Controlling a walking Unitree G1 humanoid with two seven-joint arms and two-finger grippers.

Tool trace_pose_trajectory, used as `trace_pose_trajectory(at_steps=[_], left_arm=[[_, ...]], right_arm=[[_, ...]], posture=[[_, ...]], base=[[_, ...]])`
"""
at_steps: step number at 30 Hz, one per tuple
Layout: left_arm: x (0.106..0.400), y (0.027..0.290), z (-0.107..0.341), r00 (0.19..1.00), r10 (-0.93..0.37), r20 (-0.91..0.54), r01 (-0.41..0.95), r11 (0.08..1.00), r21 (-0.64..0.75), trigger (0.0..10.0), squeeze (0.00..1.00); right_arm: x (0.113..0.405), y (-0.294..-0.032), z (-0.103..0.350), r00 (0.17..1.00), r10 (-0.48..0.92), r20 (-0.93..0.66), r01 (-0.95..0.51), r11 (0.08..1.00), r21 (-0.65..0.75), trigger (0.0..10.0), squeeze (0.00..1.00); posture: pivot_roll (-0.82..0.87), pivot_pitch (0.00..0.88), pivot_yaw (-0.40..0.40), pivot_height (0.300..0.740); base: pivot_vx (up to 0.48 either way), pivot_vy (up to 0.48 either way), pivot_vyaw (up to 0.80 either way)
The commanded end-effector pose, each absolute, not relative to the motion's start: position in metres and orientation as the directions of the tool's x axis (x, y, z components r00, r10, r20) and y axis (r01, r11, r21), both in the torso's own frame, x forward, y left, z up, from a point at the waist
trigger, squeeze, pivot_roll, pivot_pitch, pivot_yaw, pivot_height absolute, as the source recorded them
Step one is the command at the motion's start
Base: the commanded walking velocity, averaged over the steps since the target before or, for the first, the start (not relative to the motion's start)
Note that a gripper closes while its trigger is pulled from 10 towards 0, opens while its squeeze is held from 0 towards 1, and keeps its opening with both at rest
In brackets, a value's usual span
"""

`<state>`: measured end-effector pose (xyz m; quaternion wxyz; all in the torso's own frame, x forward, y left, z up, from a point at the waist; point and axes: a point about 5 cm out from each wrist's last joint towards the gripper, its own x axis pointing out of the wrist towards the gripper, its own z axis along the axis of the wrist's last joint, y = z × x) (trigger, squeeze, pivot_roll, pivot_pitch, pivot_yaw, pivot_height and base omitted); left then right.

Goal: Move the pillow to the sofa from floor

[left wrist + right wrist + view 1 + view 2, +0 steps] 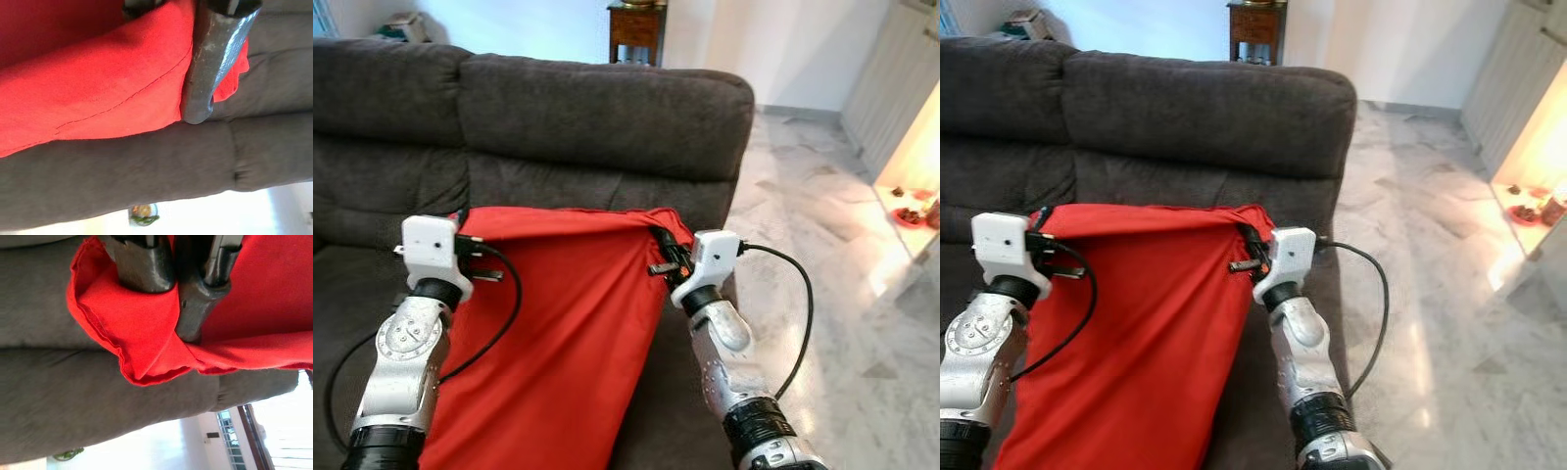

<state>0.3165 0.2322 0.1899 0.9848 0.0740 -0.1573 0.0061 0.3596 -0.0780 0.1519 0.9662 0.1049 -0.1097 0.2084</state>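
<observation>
A large red pillow [558, 323] hangs stretched between my two grippers, in front of the dark grey sofa [587, 108] and over its seat. My left gripper [462, 223] is shut on the pillow's top left corner; one black finger [210, 63] presses on the red cloth [98, 83]. At the top right corner my right gripper [664, 243] is shut on the fabric, and its fingers [195, 303] pinch the bunched hem [132, 347]. The pillow's lower part drops out of view between my arms.
The sofa's backrest and seat lie just beyond the pillow. A shiny marble floor [822, 245] runs along the right. A small wooden table [636, 24] stands behind the sofa, and a low lit shelf with red items [913, 211] sits at far right.
</observation>
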Motion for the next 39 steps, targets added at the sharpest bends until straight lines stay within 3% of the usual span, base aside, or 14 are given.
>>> trace_pose_trajectory(at_steps=[1,12,31,35,39], left_arm=[[0.309,0.256,0.204,0.930,0.072,0.361,-0.127,0.983,0.131,10.0,0.00],[0.303,0.274,0.208,0.921,0.142,0.362,-0.209,0.966,0.153,10.0,0.00],[0.301,0.294,0.240,0.873,0.187,0.451,-0.291,0.941,0.173,10.0,0.00],[0.301,0.293,0.240,0.871,0.188,0.453,-0.293,0.940,0.175,10.0,0.00],[0.301,0.291,0.232,0.885,0.181,0.429,-0.284,0.940,0.189,10.0,0.00]], right_arm=[[0.363,-0.087,0.174,0.873,0.340,0.349,-0.416,0.893,0.173,10.0,0.00],[0.358,-0.061,0.190,0.776,0.485,0.404,-0.558,0.826,0.080,10.0,0.00],[0.361,-0.037,0.233,0.676,0.527,0.516,-0.630,0.776,0.032,10.0,0.00],[0.362,-0.035,0.236,0.674,0.525,0.520,-0.632,0.774,0.037,10.0,0.00],[0.366,-0.039,0.221,0.728,0.508,0.459,-0.592,0.804,0.050,10.0,0.00]], posture=[[0.17,0.047,-0.014,0.740],[0.17,0.059,-0.024,0.740],[0.18,0.058,-0.035,0.740],[0.18,0.061,-0.038,0.740],[0.18,0.066,-0.043,0.740]], base=[[0.000,0.000,0.00],[0.000,0.000,0.00],[0.000,0.000,0.00],[0.000,0.000,0.00],[0.000,0.000,0.00]])
